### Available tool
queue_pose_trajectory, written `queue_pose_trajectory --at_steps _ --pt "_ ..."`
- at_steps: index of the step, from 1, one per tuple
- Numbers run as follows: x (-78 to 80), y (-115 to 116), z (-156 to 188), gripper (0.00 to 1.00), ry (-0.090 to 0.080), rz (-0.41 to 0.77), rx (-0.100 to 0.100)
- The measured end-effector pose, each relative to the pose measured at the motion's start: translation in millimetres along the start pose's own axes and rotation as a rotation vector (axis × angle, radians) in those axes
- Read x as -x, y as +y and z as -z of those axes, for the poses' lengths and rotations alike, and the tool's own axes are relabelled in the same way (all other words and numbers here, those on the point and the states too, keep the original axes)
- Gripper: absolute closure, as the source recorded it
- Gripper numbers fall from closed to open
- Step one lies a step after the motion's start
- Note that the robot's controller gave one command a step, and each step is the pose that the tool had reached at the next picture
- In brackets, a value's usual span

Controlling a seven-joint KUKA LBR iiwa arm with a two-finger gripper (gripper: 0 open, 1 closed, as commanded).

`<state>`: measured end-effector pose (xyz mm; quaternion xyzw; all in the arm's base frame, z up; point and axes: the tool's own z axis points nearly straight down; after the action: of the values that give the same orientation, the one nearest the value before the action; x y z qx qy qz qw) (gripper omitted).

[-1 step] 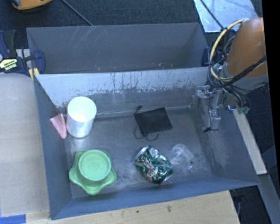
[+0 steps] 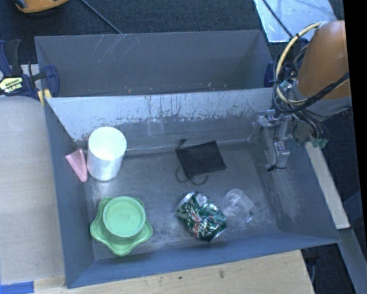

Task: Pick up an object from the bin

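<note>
My gripper (image 2: 278,155) hangs at the bin's right wall, above the slope and well clear of the floor, with nothing between its fingers. The nearest thing is a clear crumpled plastic piece (image 2: 238,205) on the floor below and to the left of it. Next to that lies a crinkled green and white wrapper (image 2: 202,217). A flat black pouch (image 2: 200,159) with a short cord sits mid-floor, left of the gripper.
A white cup (image 2: 107,152) stands at the back left with a pink piece (image 2: 77,165) leaning beside it. A green flower-shaped lid or dish (image 2: 121,224) lies at the front left. The arm with its orange cover and cables enters at the right.
</note>
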<state>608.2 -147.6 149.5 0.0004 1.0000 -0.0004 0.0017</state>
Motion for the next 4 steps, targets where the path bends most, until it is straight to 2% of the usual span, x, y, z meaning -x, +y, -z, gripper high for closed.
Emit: queue_pose_trajectory --at_steps 1,2,3,4 --pt "15.9 81 -74 0.00 -0.002 0.096 0.000" --pt "16.9 91 -57 0.00 0.001 0.185 0.001" --pt "13.4 137 -49 0.00 0.002 0.230 0.003" --pt "15.2 149 -81 0.00 0.005 0.099 0.002"
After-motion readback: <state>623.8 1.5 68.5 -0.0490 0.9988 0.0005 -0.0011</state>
